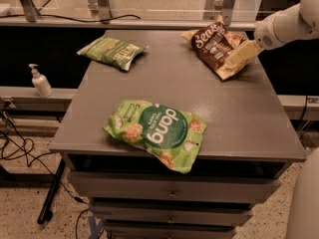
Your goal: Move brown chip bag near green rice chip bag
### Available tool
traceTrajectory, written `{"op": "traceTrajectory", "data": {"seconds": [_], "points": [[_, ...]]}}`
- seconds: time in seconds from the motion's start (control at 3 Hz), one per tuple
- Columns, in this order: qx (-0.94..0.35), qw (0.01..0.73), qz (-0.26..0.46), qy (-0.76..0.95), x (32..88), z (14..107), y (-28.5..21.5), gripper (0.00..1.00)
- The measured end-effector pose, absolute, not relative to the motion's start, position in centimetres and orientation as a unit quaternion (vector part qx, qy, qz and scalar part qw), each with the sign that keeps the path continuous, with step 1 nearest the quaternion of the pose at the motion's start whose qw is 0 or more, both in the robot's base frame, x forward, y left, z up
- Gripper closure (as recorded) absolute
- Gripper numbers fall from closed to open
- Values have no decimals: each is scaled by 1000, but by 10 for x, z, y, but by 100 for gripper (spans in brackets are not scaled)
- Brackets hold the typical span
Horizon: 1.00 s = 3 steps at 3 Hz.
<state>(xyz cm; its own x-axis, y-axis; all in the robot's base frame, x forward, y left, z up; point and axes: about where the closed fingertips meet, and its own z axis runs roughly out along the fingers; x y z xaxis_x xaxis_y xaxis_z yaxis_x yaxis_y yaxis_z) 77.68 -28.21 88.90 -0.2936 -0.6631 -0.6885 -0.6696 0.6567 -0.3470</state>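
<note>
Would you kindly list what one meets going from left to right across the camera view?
Soap dispenser → dull green bag → green rice chip bag → brown chip bag → gripper, at the brown chip bag's right edge.

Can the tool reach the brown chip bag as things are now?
Probably yes: the tool sits at the right edge of the brown chip bag, far across the table; nothing stands between them.

On the table (249,118) we find the rice chip bag (159,133) front-centre, the chip bag (212,46) back right, and the gripper (238,59) at its right side.
</note>
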Motion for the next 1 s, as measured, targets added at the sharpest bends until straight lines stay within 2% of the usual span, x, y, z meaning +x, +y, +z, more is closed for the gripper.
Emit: {"op": "traceTrajectory", "data": {"seconds": [0.33,1.0], "points": [[-401,405,-12,822,783,876,-290,18],[-405,371,7,836,778,861,-274,63]]}}
